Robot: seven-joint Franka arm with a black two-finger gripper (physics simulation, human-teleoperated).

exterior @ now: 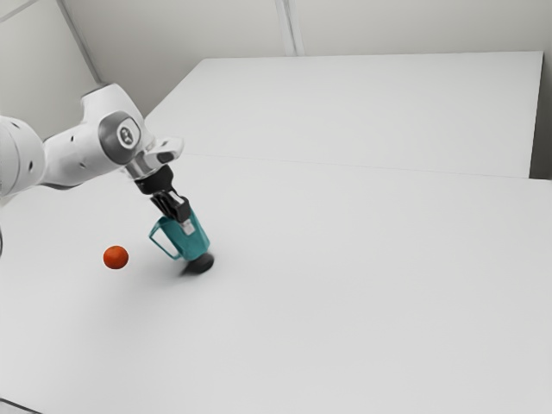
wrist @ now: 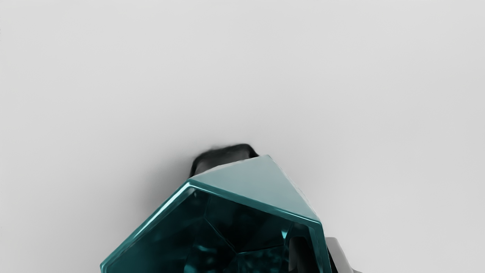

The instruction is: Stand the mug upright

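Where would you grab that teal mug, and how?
I'd pinch the mug by its thin side wall at the rim, coming from above along its lean. Its open mouth faces the pincer, so one finger fits inside, one outside. The handle, a slim loop toward the exterior view's left, looks harder to steady it by.

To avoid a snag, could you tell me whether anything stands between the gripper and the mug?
Nothing visible does: the gripper is shut on the mug, and the orange ball lies apart, toward the exterior view's left.
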